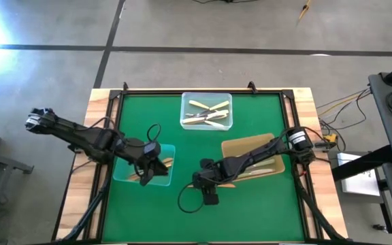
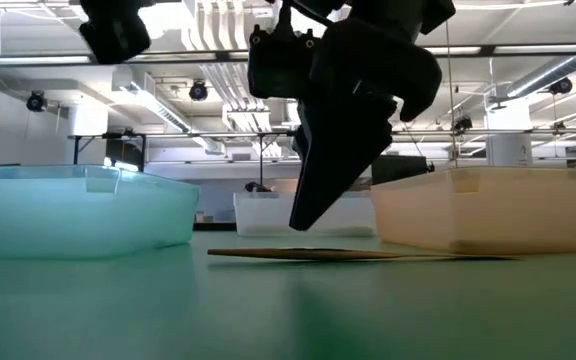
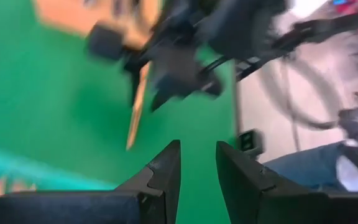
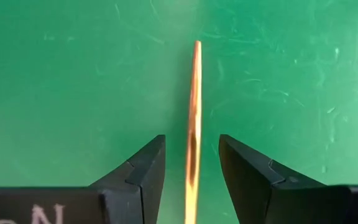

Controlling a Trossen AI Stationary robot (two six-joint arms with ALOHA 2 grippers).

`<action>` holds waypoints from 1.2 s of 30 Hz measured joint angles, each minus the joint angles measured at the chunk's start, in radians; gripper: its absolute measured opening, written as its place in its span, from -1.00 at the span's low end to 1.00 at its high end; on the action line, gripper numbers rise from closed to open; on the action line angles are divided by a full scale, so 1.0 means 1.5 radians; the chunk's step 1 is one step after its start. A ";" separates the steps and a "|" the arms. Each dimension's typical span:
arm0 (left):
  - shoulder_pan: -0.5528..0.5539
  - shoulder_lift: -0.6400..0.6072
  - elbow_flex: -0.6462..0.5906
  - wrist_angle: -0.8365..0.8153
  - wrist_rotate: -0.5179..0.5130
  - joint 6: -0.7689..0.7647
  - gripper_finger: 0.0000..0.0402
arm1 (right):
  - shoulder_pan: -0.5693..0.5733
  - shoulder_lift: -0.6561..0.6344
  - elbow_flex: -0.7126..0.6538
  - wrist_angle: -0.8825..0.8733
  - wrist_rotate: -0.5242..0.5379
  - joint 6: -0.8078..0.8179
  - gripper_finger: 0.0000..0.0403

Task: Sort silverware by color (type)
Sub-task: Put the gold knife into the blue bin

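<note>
Between my right gripper's (image 4: 191,163) two dark fingers (image 4: 143,168) lies a coppery gold utensil (image 4: 193,118), flat on the green mat (image 4: 73,74), running straight ahead from the gap; the fingers stand apart on either side of it and I cannot tell whether they touch it. From table height that gripper (image 2: 313,215) points down just above the same utensil (image 2: 348,255). Just behind it sits the tan tray (image 1: 231,150) with more utensils inside, and farther off, ahead of both grippers, the clear tray (image 1: 186,102) holds cream-white pieces (image 1: 208,112). My left gripper (image 1: 147,171) hangs over the bluish tray (image 1: 122,170), fingers (image 3: 166,171) parted a little with nothing between them, facing my right arm.
</note>
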 joint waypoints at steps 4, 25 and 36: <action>-0.009 0.004 0.033 0.030 0.004 0.058 -0.58 | -0.001 0.000 -0.018 0.025 0.000 0.020 -0.30; -0.010 0.005 0.302 -0.089 -0.044 0.239 -0.58 | -0.006 -0.004 -0.096 0.085 0.026 0.059 -0.70; -0.013 0.005 0.319 -0.113 -0.044 0.239 -0.58 | -0.010 -0.006 -0.092 0.073 0.000 0.089 -0.94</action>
